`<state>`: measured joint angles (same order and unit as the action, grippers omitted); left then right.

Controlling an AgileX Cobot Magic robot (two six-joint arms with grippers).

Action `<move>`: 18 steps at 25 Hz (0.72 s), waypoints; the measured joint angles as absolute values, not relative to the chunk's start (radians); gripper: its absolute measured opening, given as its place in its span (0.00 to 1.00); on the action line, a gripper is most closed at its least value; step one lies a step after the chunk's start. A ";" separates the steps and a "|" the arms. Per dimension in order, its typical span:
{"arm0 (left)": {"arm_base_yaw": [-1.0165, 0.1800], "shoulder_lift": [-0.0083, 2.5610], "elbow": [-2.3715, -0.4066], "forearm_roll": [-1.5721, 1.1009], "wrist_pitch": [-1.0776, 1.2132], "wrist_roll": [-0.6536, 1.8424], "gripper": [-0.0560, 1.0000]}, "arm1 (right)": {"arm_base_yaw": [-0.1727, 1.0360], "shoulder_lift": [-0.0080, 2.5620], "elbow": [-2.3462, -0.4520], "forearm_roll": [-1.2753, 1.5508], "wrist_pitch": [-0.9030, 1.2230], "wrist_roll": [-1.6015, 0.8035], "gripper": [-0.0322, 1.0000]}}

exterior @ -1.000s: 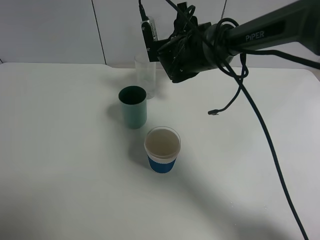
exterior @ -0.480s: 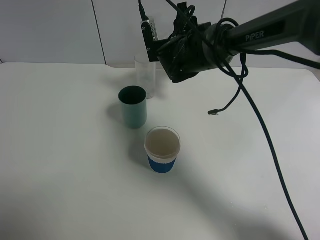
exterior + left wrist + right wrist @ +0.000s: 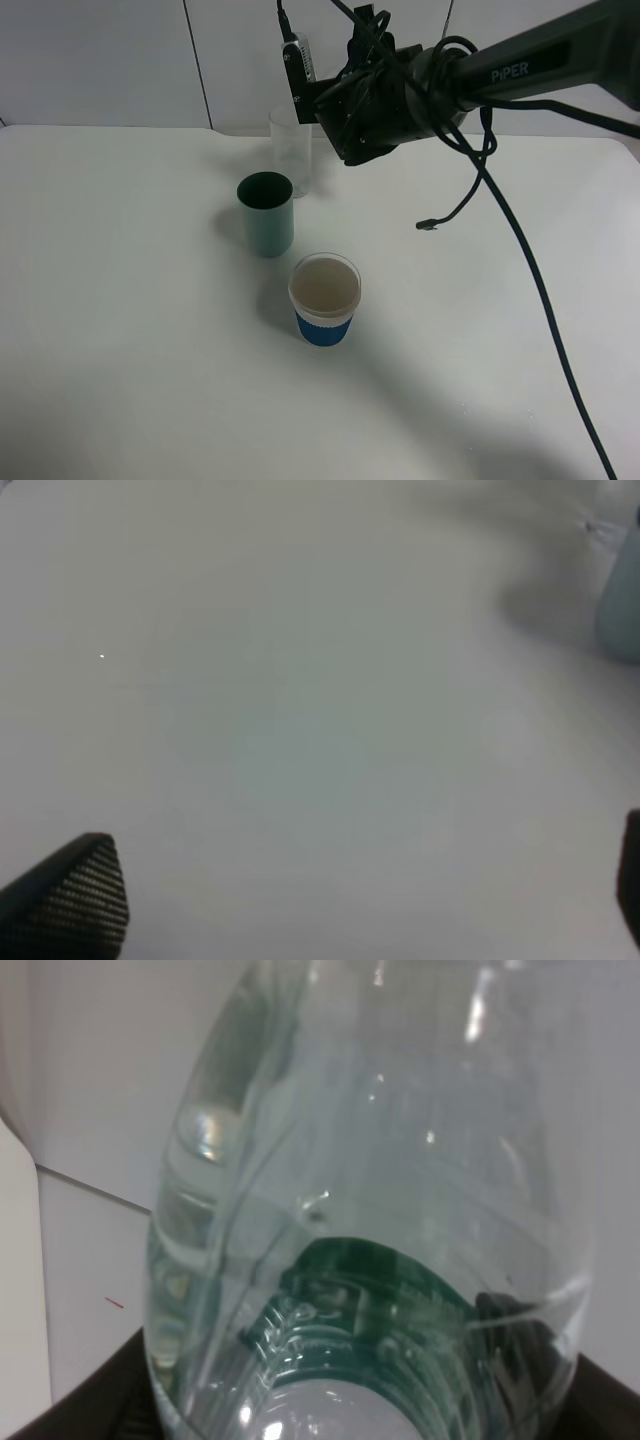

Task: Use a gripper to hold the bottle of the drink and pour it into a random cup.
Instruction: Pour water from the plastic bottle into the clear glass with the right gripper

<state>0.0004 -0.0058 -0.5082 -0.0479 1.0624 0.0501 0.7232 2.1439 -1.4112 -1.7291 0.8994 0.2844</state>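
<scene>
My right gripper (image 3: pixel 320 98) hangs high at the back of the table, shut on the bottle of the drink. In the right wrist view the bottle (image 3: pixel 370 1210) fills the frame, clear with a dark green label, with dark jaws at both sides. In the exterior high view only a pale sliver of the bottle (image 3: pixel 303 58) shows beside the gripper, above the clear glass cup (image 3: pixel 291 150). The left gripper (image 3: pixel 350 900) is open and empty well above bare table; it is out of the exterior high view.
A teal opaque cup (image 3: pixel 266 213) stands just in front of the glass and shows at the edge of the left wrist view (image 3: pixel 622 610). A white paper cup with a blue sleeve (image 3: pixel 324 298) stands nearer the front. A black cable (image 3: pixel 520 250) trails from the right arm.
</scene>
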 joint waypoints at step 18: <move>0.000 -0.006 -0.508 -0.048 1.062 0.050 0.99 | 0.723 2.144 -1.411 -1.729 0.898 0.284 0.57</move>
